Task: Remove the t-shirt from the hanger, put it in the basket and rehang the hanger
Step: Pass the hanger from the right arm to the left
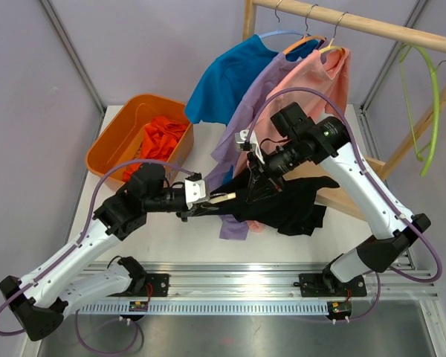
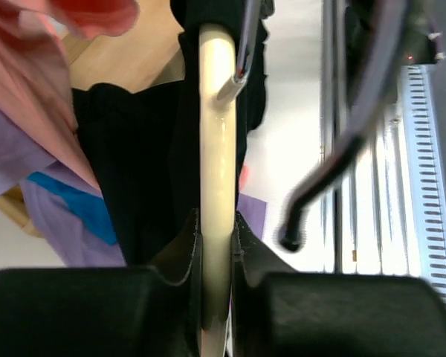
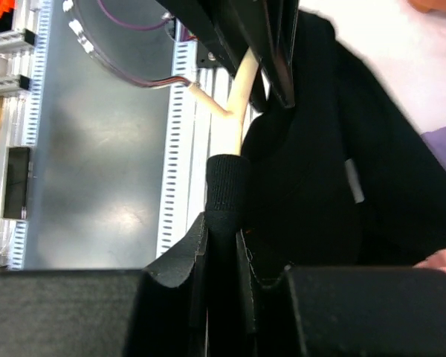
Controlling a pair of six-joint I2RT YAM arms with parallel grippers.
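Top external view: my left gripper and right gripper meet over the middle of the table, with the black t-shirt bunched between and below them, its lower part spread on the tabletop. My left gripper is clamped on one arm of the cream hanger, which sticks out of the dark cloth toward that arm. In the left wrist view both fingers press flat against the pale bar from either side, and black fabric hangs along the bar just beyond them. My right gripper is closed on the black t-shirt itself. In the right wrist view its fingers pinch a ribbed edge of the garment, and the cream bar runs out of that edge up to my left gripper's fingers. The shirt is on the hanger, and both are down off the wooden rail. On that rail hang a blue shirt, a purple shirt and a pink shirt; the purple one trails down to the table beside the black cloth. A green hanger hangs bare at the rail's right end. An orange bin holding orange-red clothing sits at the table's far left.
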